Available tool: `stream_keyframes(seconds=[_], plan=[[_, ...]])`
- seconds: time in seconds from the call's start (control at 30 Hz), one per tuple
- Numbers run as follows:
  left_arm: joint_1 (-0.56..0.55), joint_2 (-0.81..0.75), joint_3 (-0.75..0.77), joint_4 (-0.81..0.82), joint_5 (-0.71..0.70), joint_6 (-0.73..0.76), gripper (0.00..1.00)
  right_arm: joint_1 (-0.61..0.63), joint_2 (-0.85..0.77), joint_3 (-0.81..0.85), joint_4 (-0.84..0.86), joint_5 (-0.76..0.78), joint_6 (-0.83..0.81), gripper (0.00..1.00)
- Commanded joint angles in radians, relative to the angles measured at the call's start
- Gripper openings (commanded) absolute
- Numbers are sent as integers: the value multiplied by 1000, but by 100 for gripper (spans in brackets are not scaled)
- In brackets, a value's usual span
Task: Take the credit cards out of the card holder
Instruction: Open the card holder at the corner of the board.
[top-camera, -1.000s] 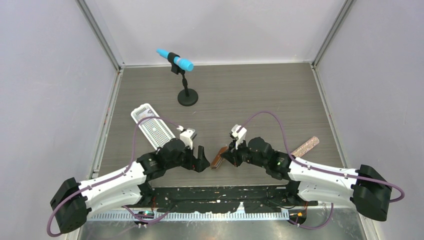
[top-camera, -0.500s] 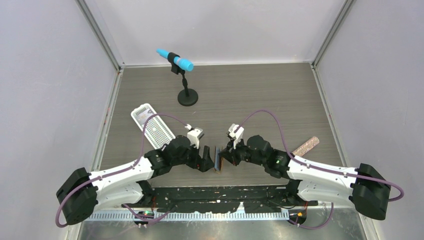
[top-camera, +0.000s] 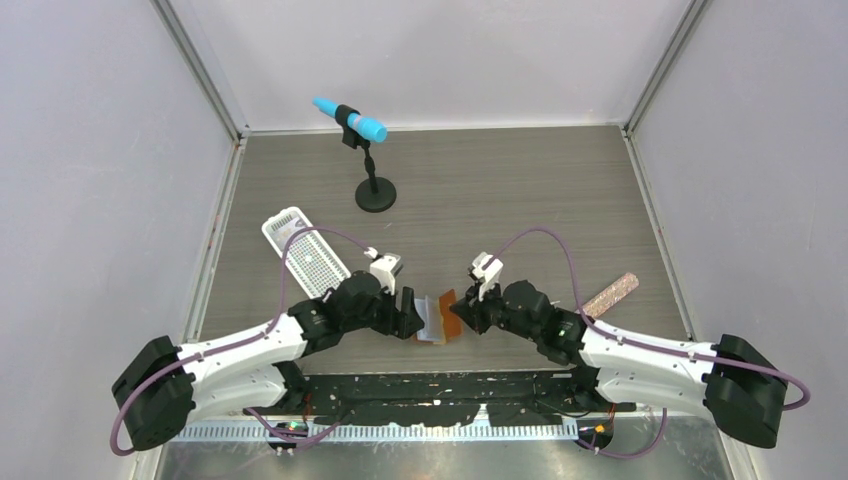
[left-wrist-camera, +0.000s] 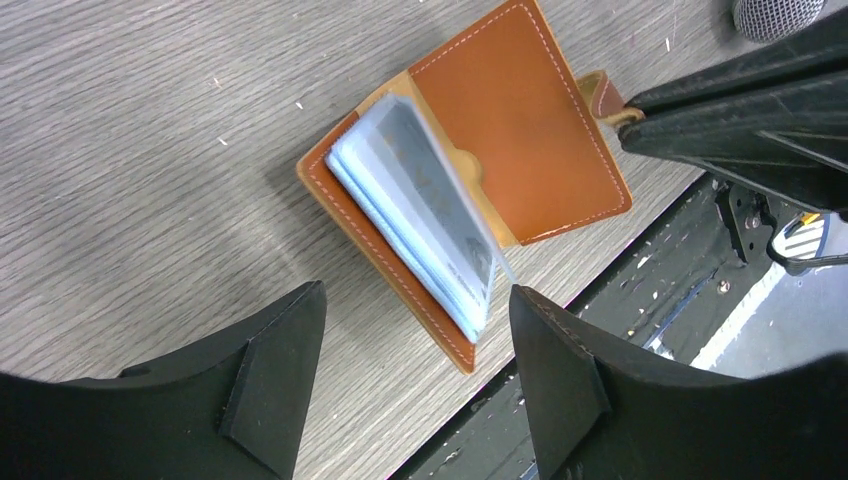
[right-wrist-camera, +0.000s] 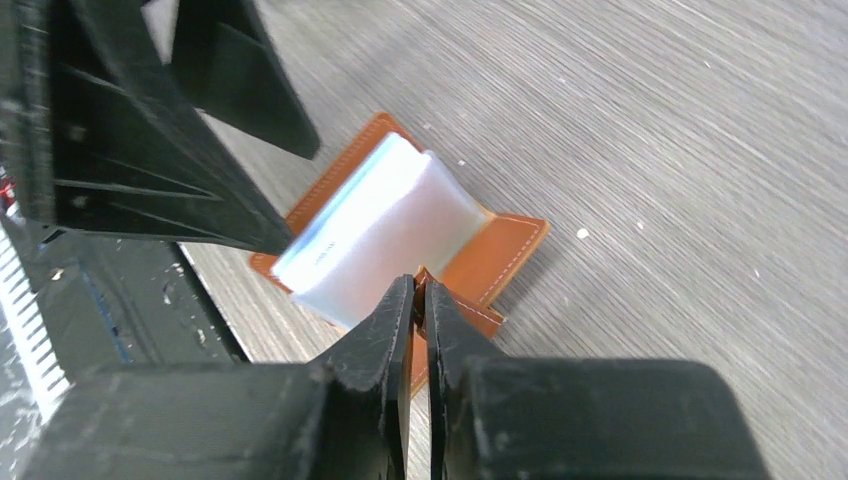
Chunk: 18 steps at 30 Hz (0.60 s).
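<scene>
The tan-brown leather card holder (top-camera: 447, 320) lies open on the table near the front edge, between my two grippers. Its stack of pale blue pockets (left-wrist-camera: 420, 215) stands fanned up from the left half. The credit cards sit inside those pockets, showing faint grey print; no card is out. My left gripper (left-wrist-camera: 412, 300) is open and empty just above the holder's near end, a finger on each side. My right gripper (right-wrist-camera: 420, 288) is shut on the holder's snap-tab edge (right-wrist-camera: 500, 250) and holds the right flap open. It also shows in the top view (top-camera: 464, 318).
A white perforated tray (top-camera: 305, 255) lies behind my left arm. A blue microphone on a black stand (top-camera: 372, 170) is at the back. A pink glittery stick (top-camera: 611, 293) lies to the right. The black rail at the table's front edge (top-camera: 440, 385) runs just below the holder.
The holder was closed and on edge between the grippers. Now it is spread open, its right flap drawn to the right by my right gripper. The left gripper stays at its left side.
</scene>
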Motion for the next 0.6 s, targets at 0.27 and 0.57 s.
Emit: stream_keyframes(seconds=[0.27,0.57], plan=[[-2,-48,-3,-12,-45,-26,69,-28,-95,-18,-158,289,240,42],[-2,-37,-27,13,-40,-35,69,-29,-122,114,-394,267,354,54]])
